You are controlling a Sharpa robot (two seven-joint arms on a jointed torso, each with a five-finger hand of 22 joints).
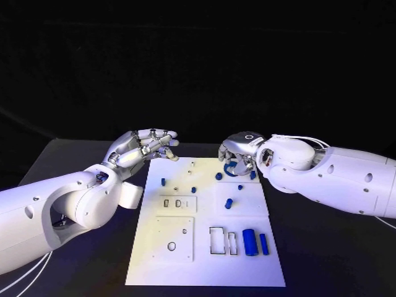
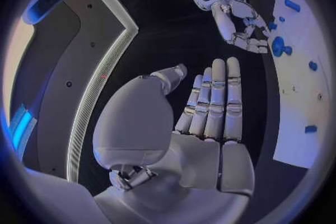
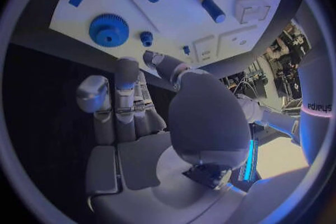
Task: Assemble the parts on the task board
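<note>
Head view: right hand (image 1: 237,156) hovers over the far right of the board (image 1: 185,263), near the gear (image 1: 234,171); holds nothing.
Left wrist view: left hand (image 2: 210,117) flat, fingers straight, empty, beside the board.
Right wrist view: gear (image 3: 108,29) lies beyond the fingertips (image 3: 126,66); advice: lower straight, pinch its rim evenly.

You've got a white task board (image 1: 158,260) on a black table (image 1: 82,247). The parts on it are blue: a blue toothed gear (image 3: 108,29), a long blue cylinder (image 1: 249,241) with a thinner blue bar (image 1: 263,244) beside it, and a small blue peg (image 1: 229,202) mid-board. Your left hand (image 1: 149,147) is silver with pale fingertips, on a white arm (image 1: 46,216). Your right hand (image 1: 236,154) is silver too, with a white ring on its back; its white arm (image 1: 349,179) shows small dark dots. In the right wrist view you'll see dark "sharpa" lettering (image 3: 320,106) on white casing.
</note>
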